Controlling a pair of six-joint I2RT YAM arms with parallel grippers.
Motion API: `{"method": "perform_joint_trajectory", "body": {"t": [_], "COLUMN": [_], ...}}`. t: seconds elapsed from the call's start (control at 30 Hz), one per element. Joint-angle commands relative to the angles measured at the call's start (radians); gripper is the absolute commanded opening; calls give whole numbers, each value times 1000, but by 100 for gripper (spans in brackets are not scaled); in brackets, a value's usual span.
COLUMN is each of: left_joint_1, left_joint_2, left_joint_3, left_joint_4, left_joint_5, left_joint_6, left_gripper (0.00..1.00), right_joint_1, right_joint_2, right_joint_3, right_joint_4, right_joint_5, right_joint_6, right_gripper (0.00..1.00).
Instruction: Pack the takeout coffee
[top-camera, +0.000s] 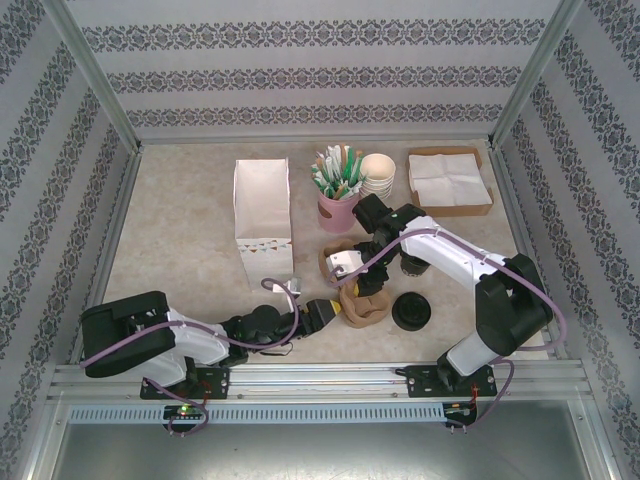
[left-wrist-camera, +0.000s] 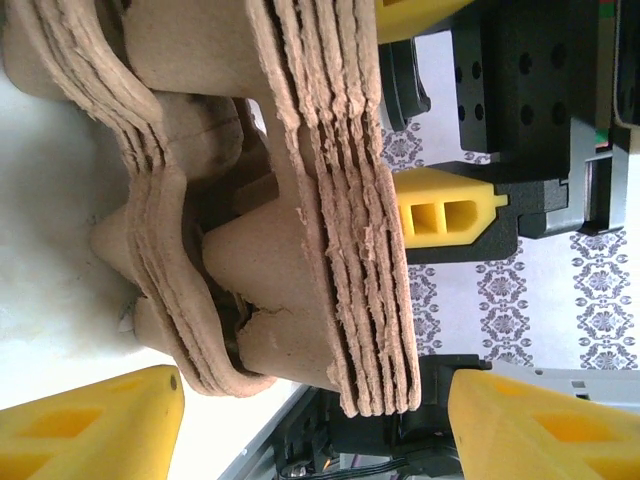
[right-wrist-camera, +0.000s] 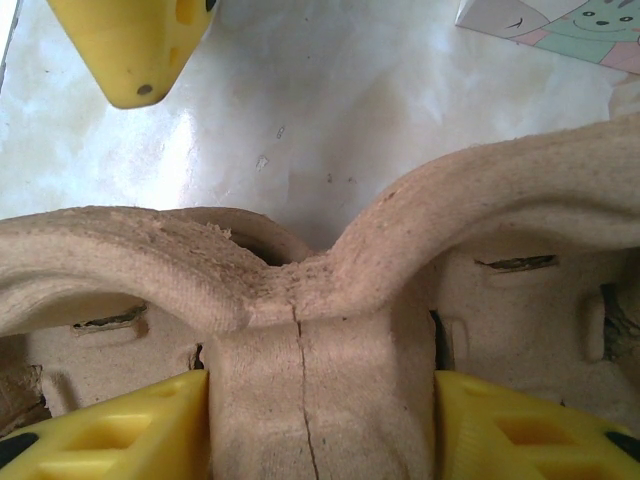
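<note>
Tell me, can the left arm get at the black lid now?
Probably not directly: the carrier stack lies between the left fingers and the black lid, so it must go around.

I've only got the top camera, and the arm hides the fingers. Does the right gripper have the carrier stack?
Observer: Yes. In the right wrist view, the right gripper pinches the centre rib of the stack, its fingers on either side.
Operator: One carrier or several?
Observer: Several. The left wrist view shows layered edges nested together.
Operator: And the left gripper?
Observer: The left gripper is open, with a finger on either side of the stack's end.
</note>
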Motion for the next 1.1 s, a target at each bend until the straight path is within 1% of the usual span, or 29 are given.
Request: {"method": "perform_joint_trajectory", "body": {"t": [0.0, 0.2, 0.33, 0.43, 0.67, 1.07], "left_joint_1": [-16, -16, -16, -16, -16, -16], "left_joint_2": [16, 90, 185, 209, 188, 226], "left_joint_3": [0, -15, -3, 13, 29, 41], "left_joint_4": [115, 221, 324, 325, 325, 325], "left_joint_5": [-19, -21, -9, -1, -9, 7], "left_joint_6": [-16, -47, -82, -90, -67, -93], "left_gripper": [70, 70, 70, 70, 72, 72], "right_joint_1": [-13, -20, -21, -21, -21, -24], "right_joint_2": [-14, -13, -16, -20, -27, -32], "right_joint_3": [-3, 0, -4, -5, -11, -6], "right_joint_4": [-19, -24, -26, -29, -28, -29], "right_joint_5": [-65, -77, -78, -81, -84, -100], "right_joint_6": [21, 27, 29, 31, 35, 41], "right_gripper": [56, 56, 56, 56, 56, 56]}}
